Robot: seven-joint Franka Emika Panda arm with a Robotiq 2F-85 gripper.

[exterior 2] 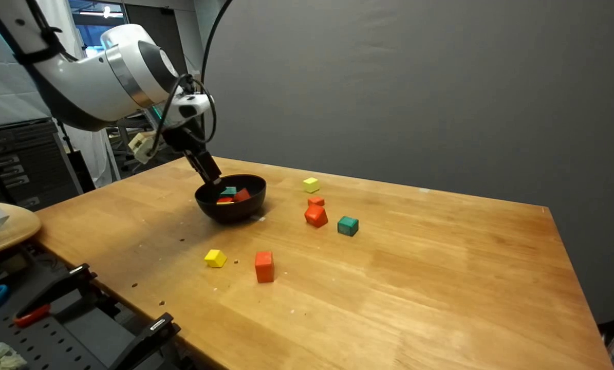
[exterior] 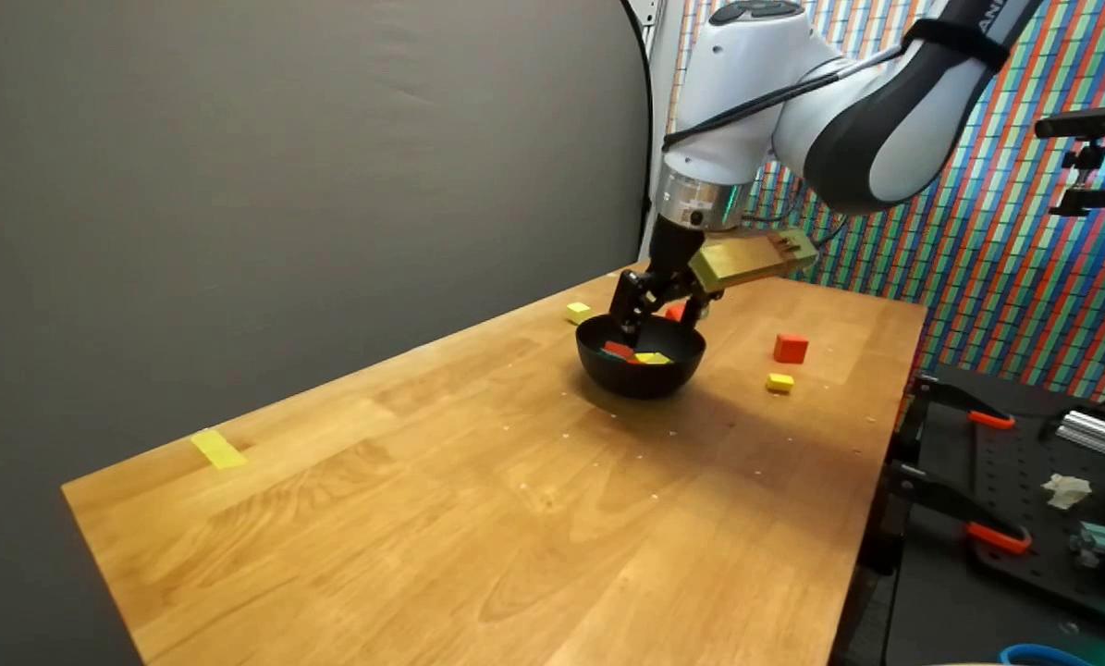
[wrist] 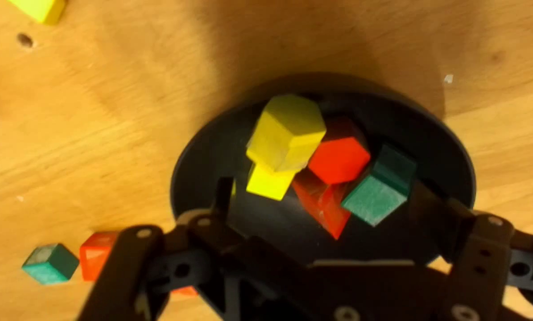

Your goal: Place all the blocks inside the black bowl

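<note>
pincer: spread wide | black bowl: beneath pincer | some blocks: inside bowl

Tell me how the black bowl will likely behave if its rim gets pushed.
The black bowl may rock or slide, given its rounded sides. It is probably stiff, since its outline looks evenly round. The jumbled blocks inside would likely shift.

The tabletop is grained, glossy wood; the black bowl looks smooth; its green block, chalky and matt.
</note>
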